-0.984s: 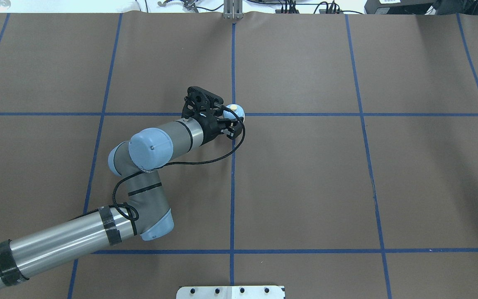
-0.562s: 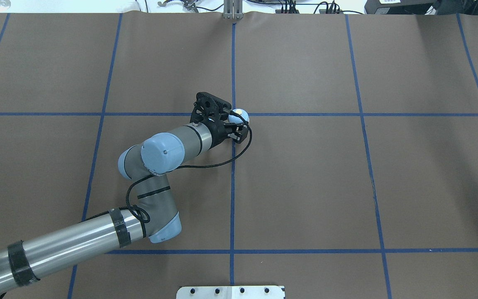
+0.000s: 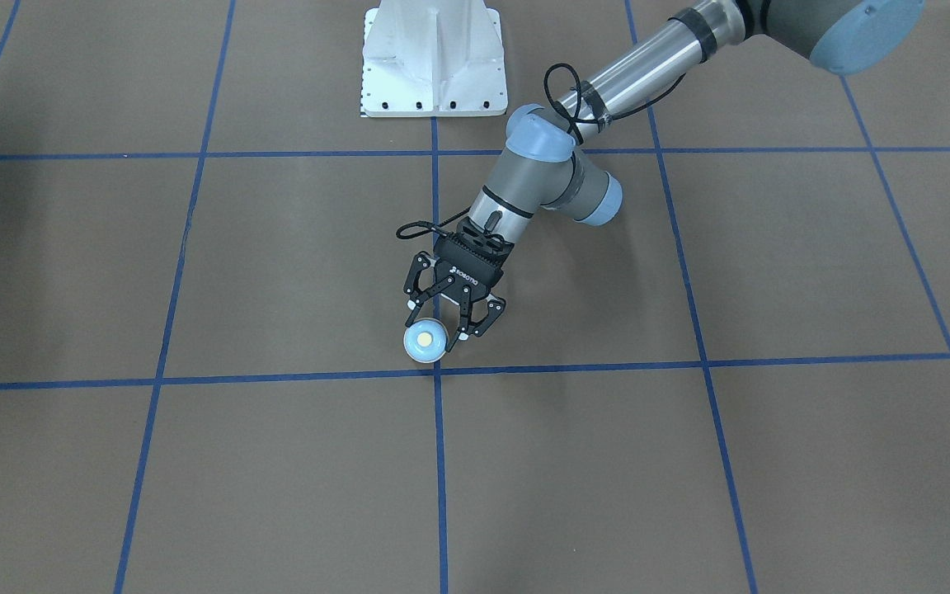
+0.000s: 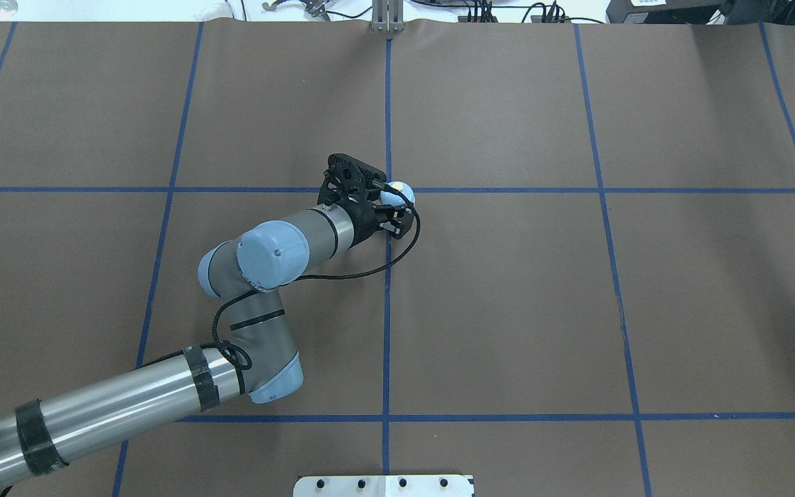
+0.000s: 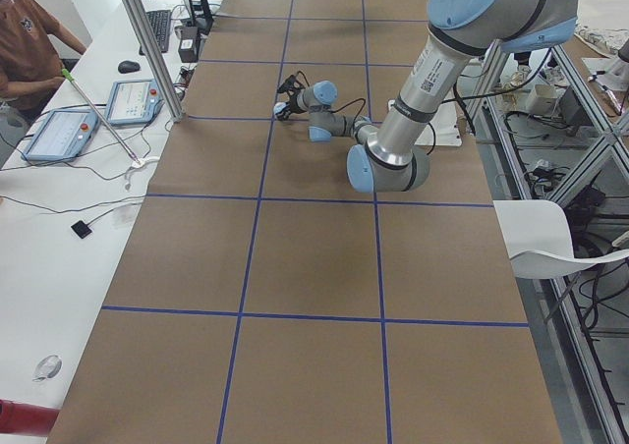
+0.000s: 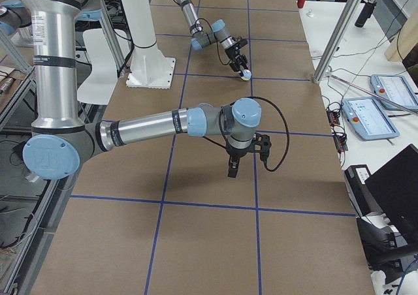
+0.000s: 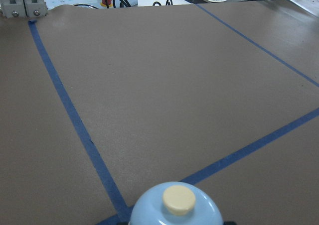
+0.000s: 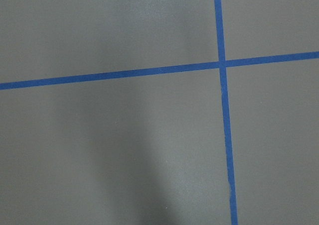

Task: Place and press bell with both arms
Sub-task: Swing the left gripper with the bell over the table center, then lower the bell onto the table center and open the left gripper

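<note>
The light-blue bell with its cream button sits between the fingers of my left gripper, which is shut on it. It is low over the brown table, just by a blue tape crossing. I cannot tell whether it touches the table. It also shows in the overhead view and at the bottom of the left wrist view. My right gripper shows in the exterior right view and at the top edge of the exterior left view, pointing down over the table well away from the bell. It is open.
The white pedestal base stands at the robot's side of the table. A metal post stands at the far edge. An operator sits at a side bench with tablets. The right wrist view shows a tape crossing.
My left gripper has carried the bell a little to the right and slightly nearer over the last second. Since 0.6 s ago it has hardly moved.
</note>
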Robot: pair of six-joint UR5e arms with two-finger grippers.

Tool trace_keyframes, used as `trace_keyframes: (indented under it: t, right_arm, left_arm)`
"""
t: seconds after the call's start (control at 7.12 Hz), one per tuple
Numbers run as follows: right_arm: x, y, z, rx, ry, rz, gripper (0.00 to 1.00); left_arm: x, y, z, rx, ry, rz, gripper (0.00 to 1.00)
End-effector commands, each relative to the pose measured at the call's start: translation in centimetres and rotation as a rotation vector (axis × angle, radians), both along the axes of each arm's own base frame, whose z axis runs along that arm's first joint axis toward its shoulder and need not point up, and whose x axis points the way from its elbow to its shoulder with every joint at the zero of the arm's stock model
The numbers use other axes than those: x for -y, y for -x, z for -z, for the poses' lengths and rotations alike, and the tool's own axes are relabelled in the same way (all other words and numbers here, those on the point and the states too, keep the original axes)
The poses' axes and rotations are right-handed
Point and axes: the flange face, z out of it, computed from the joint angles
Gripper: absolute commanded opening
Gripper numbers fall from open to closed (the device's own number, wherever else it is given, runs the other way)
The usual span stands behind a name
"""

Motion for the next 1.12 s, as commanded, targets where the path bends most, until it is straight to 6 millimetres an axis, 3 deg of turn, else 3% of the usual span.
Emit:
trace_keyframes:
  t: [0.0, 0.28, 0.42, 0.56, 0.7, 0.98]
  right_arm:
    - [0.0, 0.0, 0.1, 0.0, -0.004, 0.001, 1.0]
    - [-0.2, -0.1, 0.2, 0.0, -0.004, -0.001, 1.0]
    - [-0.2, -0.1, -0.1, 0.0, 0.001, -0.001, 1.0]
    - [-0.1, -0.1, -0.1, -0.002, 0.001, -0.001, 1.0]
    - [-0.1, -0.1, 0.1, -0.001, -0.004, -0.001, 1.0]
    - [0.0, -0.1, 0.2, 0.001, -0.007, -0.001, 1.0]
  left_arm:
    - [0.0, 0.2, -1.0, 0.012, 0.005, 0.003, 0.0]
    - [-0.1, 0.1, -1.2, 0.016, 0.007, 0.003, 0.0]
    - [-0.2, 0.1, -1.1, 0.016, 0.007, 0.001, 0.18]
    - [-0.2, 0.0, -0.7, 0.014, 0.009, 0.009, 0.86]
    - [-0.4, -0.1, -1.1, 0.023, 0.0, 0.1, 1.0]
    - [-1.0, 0.1, 0.2, -0.006, -0.002, 0.108, 1.0]
